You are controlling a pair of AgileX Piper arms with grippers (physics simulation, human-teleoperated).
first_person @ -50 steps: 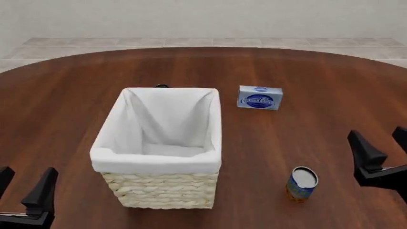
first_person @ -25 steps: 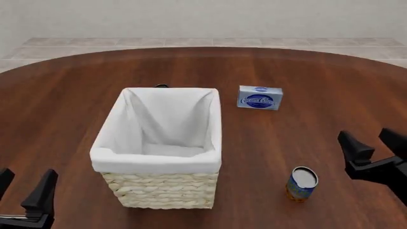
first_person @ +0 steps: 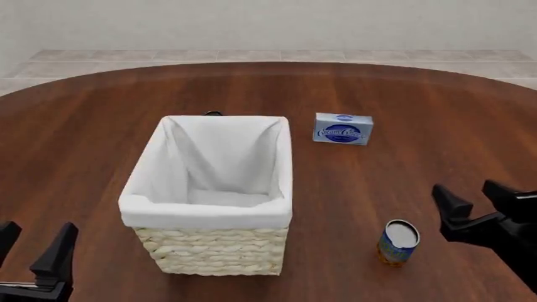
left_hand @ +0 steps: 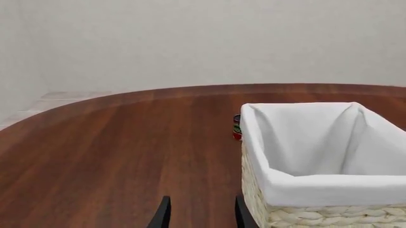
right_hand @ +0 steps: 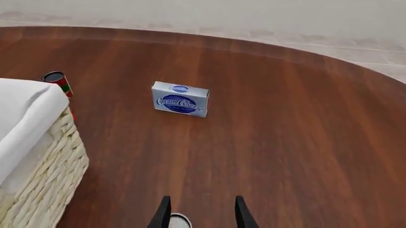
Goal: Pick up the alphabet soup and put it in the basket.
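Observation:
The alphabet soup (first_person: 398,241) is a small upright can with a silver top, blue label and orange base, standing to the right of the basket (first_person: 205,211). The basket is pale wicker with a white liner folded over its rim. My right gripper (first_person: 468,195) is open, just right of the can and slightly beyond it, not touching it. In the right wrist view only a sliver of the can's top (right_hand: 179,221) shows between the fingers (right_hand: 163,213). My left gripper (first_person: 34,239) is open at the near left, beside the basket (left_hand: 317,187), holding nothing.
A blue-and-white cream cheese box (first_person: 343,128) lies beyond the can, and appears in the right wrist view as well (right_hand: 180,99). A small red can (left_hand: 236,127) stands just behind the basket's far rim. The round wooden table's far edge (first_person: 268,65) curves across the back.
My right gripper has moved left and nearer to the soup can, still open. The left gripper, can and basket have stayed put.

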